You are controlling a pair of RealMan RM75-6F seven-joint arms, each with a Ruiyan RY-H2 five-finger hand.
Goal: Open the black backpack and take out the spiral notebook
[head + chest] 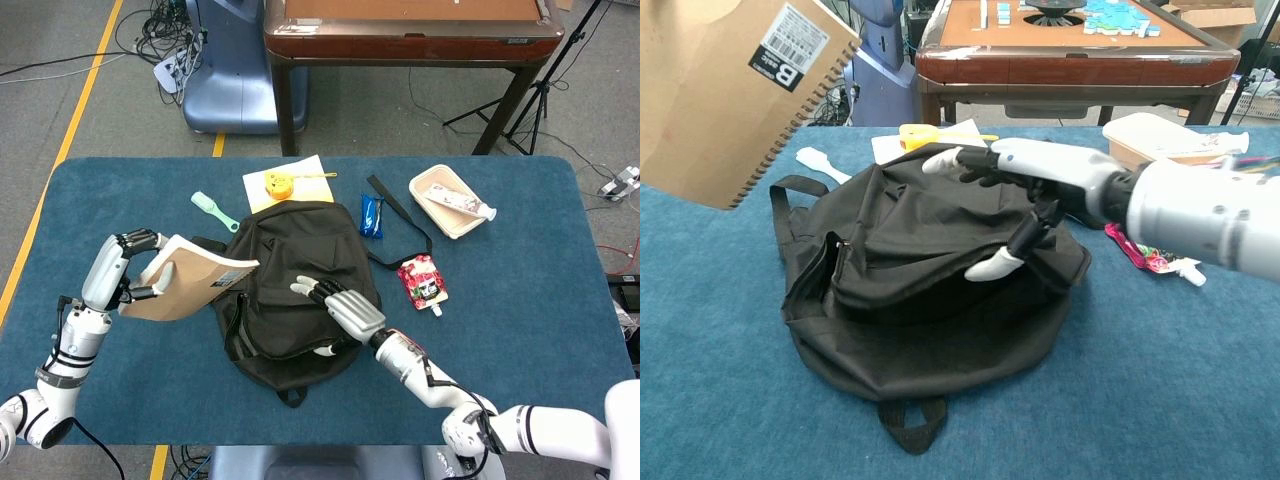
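The black backpack (295, 285) lies slumped in the middle of the blue table, its flap fallen flat (930, 270). My left hand (122, 262) holds the brown-covered spiral notebook (185, 278) in the air to the left of the bag. In the chest view the notebook (725, 85) fills the top left corner, spiral edge down and right. My right hand (345, 305) hovers open over the bag's top, fingers spread (1025, 180), holding nothing.
Behind the bag lie a yellow tape measure (277, 183) on paper, a green brush (213, 211), a blue packet (372, 214) and a white tray (447, 202). A red pouch (423, 281) lies right of the bag. A wooden table (410, 30) stands beyond.
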